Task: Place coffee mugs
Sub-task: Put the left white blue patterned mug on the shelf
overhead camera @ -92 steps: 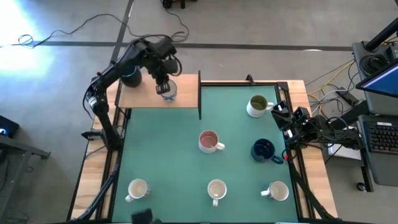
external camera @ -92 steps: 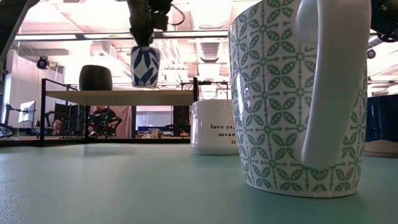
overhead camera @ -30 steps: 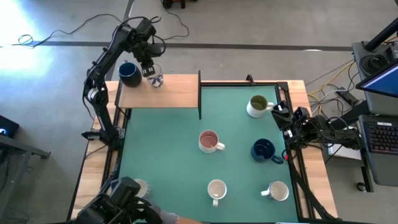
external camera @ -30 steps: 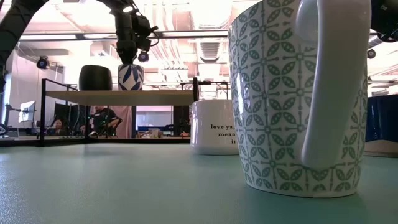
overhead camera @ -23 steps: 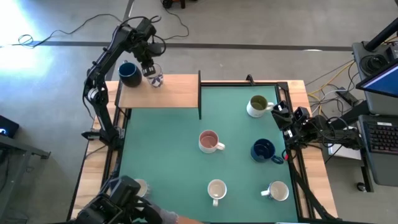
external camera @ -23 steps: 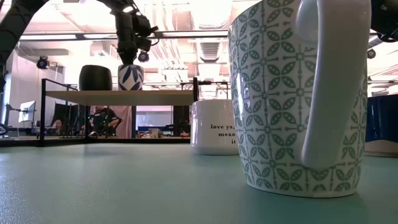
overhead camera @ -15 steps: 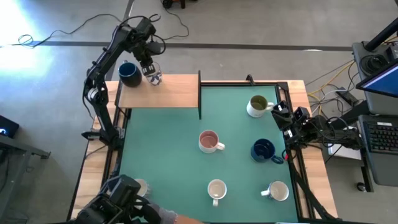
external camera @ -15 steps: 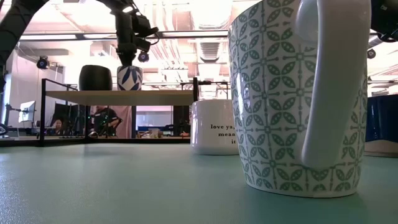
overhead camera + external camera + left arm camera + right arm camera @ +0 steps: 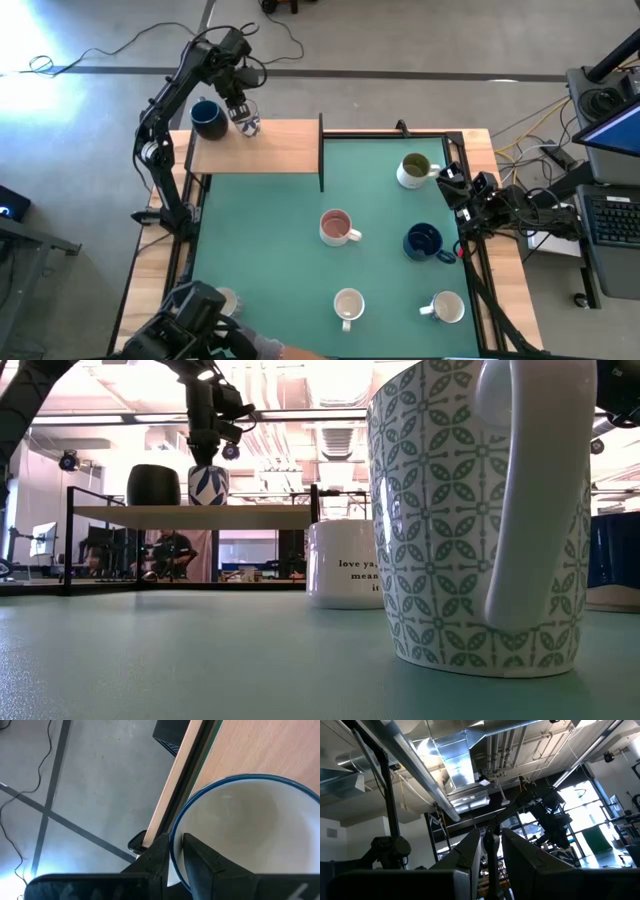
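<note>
A white mug with a blue leaf pattern (image 9: pixel 248 126) stands on the raised wooden shelf (image 9: pixel 285 152) at the table's far left, near the shelf's far edge, beside a dark blue mug (image 9: pixel 207 118). My left gripper (image 9: pixel 176 851) is shut on the patterned mug from above. On the green mat stand an olive-inside mug (image 9: pixel 414 170), a pink-inside mug (image 9: pixel 337 227), a dark blue mug (image 9: pixel 424 241) and three white mugs (image 9: pixel 347 305) (image 9: pixel 445 307). My right gripper (image 9: pixel 491 851) waits at the table's right edge, pointing up, with a narrow gap and nothing in it. My left gripper pinches the patterned mug's blue rim (image 9: pixel 175 829), one finger inside the cup and one outside on its wall. The fingers come steeply from above, pointing down. In the low view the mug (image 9: pixel 208 485) is upright with its base on the shelf top.
A person's hand with a dark device (image 9: pixel 200 320) reaches over the near-left corner, by a white mug (image 9: pixel 226 299). A black upright divider (image 9: pixel 321 152) ends the shelf. Close to the low camera stand a green-patterned mug (image 9: pixel 480 510) and a lettered white mug (image 9: pixel 345 565).
My left gripper has turned slightly at the wrist while staying over the shelf, still shut on the patterned mug's rim; the mug has moved with it to a place beside the dark blue mug.
</note>
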Robot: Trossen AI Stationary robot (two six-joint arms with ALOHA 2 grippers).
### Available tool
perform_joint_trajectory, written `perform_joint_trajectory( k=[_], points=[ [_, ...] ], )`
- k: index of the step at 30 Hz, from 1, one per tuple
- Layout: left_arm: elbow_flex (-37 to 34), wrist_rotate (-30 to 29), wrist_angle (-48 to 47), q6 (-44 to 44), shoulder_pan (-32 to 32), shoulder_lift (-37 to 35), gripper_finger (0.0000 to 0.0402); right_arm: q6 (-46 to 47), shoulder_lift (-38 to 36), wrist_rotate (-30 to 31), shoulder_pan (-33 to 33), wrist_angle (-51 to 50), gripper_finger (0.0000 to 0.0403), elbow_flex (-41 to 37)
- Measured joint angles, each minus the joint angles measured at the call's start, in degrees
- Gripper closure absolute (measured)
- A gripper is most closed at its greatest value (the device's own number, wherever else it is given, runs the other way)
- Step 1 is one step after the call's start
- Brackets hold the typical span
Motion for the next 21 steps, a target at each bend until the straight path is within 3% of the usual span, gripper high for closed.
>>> perform_joint_trajectory(
  k=[21],
  points=[
    [0.0, -2.2, -3.6, -4.8, 0.0, -0.3, 0.0365, 0.0, 0.0, 0.0, 0.0, 0.0, 0.0335, 0.0]
  ],
)
